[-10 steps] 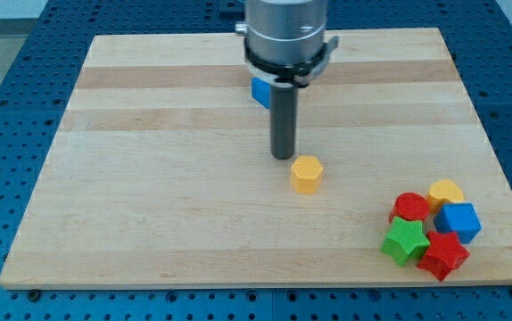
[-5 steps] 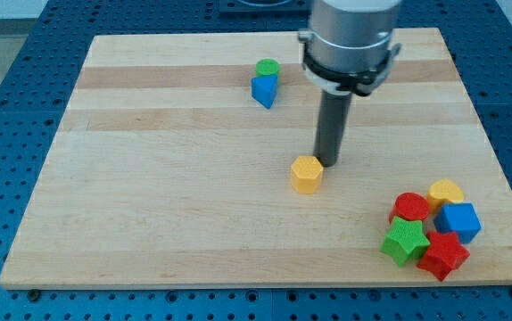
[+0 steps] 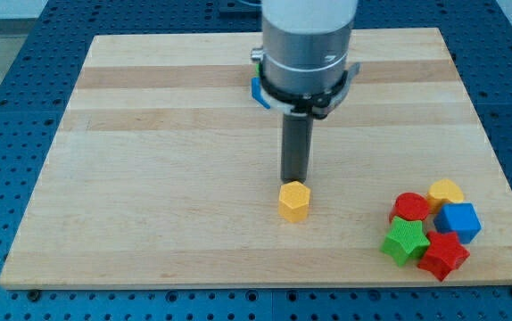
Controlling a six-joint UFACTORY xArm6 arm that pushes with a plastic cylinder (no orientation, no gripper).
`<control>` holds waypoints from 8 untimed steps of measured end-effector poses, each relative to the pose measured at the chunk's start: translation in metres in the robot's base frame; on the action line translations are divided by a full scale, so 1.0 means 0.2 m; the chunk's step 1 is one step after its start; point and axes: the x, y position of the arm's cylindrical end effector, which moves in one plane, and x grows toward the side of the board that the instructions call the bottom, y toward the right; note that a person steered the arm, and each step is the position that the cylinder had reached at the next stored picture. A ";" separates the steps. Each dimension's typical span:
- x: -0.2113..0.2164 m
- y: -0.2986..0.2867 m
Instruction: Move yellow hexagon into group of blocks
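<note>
No gripper on this arm, so nothing opens or closes: just the rod, and my tip point(image 3: 293, 181) stands at the top side of the yellow hexagon point(image 3: 294, 201), touching it or very nearly. The hexagon sits on the board point(image 3: 149, 178) nearer the bottom edge than the top, about midway across. Nearest the bottom right corner lies the group: red star point(image 3: 442, 255), green star point(image 3: 405, 240), blue cube point(image 3: 459, 222), red cylinder point(image 3: 411, 208) and a yellow block point(image 3: 446, 192). Hexagon and group are well apart. The step in hand looks like lining up the push. Next, I'd judge, the tip must get round to the hexagon's left side and drive it right. Far off near the top edge, a blue block point(image 3: 258, 91) peeks from behind the arm.
</note>
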 end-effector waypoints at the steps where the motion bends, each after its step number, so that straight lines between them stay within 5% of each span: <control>1: 0.14 0.08; 3: 0.17 0.23; 5: 0.07 -0.23; 6: 0.22 -0.29; 8: 0.26 0.24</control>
